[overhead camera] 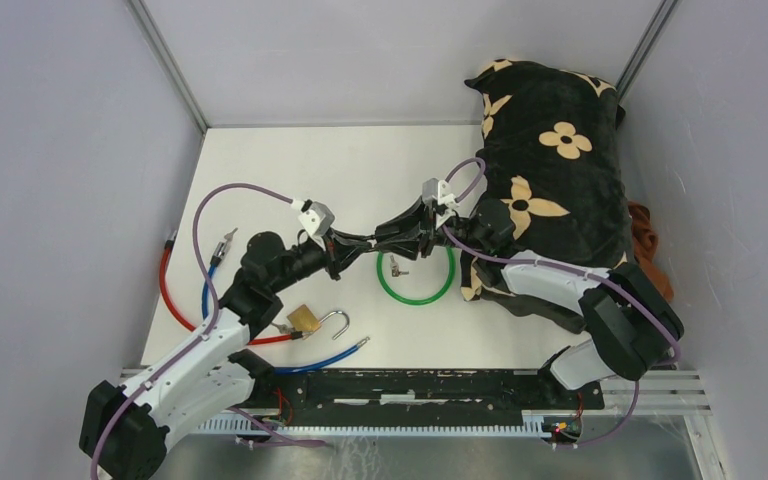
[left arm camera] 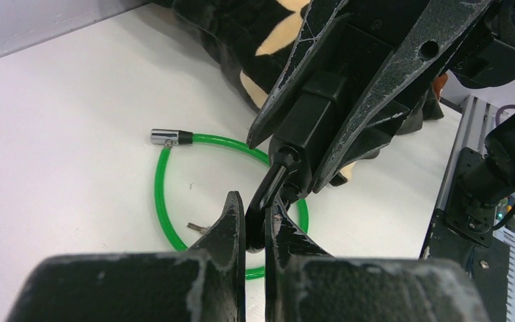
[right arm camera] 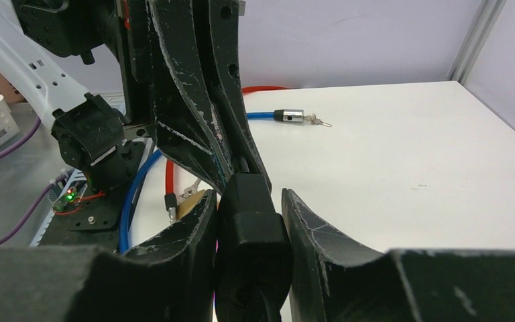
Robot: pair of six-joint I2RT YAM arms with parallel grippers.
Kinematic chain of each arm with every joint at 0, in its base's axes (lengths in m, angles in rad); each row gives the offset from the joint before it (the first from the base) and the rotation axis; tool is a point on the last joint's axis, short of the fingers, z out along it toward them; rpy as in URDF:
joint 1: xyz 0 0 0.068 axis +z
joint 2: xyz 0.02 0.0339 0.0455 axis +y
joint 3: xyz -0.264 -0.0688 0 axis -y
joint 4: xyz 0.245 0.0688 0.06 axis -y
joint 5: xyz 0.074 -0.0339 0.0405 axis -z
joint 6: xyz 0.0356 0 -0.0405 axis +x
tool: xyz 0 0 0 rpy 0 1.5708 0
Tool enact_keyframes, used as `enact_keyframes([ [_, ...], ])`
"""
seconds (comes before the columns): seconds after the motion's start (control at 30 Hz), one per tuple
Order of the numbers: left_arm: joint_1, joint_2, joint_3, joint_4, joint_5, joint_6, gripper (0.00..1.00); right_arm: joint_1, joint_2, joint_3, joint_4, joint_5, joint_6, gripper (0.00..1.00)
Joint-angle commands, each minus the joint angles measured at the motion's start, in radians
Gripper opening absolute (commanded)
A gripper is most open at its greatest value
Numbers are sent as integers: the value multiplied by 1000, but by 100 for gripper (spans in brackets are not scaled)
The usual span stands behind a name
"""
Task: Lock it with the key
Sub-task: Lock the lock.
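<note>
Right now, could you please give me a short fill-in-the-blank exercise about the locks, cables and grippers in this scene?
1. The left gripper pinches a thin black piece at the end of the black block held by the right gripper, above the ____ cable loop.
2. The brass padlock has its shackle ____.
3. The black pillow with beige flowers lies on the robot's ____ side.

Missing words: green; open; right.

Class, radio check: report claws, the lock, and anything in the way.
Left claw shut on thin black stem. Right claw shut on black block, stem entering it, above green cable loop. Brass padlock lies open, untouched. Nothing blocking.
</note>
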Motion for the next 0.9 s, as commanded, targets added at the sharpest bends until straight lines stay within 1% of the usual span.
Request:
enact_keyframes([
  [0.0, -145, 16, 192, 415, 335, -104, 2, 145, 107, 44, -40, -48, -45, 0],
  [0.3, -222, 35, 228, 420, 397, -125, 2, 164, 167, 89, -31, -68, -58, 0],
  [0.5, -245, 38, 257, 417, 438, -147, 2, 166, 170, 113, -87, -89, -103, 0],
  [0.7, -273, 52, 262, 428, 437, -133, 2, 190, 211, 161, -107, -98, -121, 0],
  [0.87, -282, 55, 267, 438, 435, -140, 2, 193, 224, 156, -93, -89, -122, 0],
])
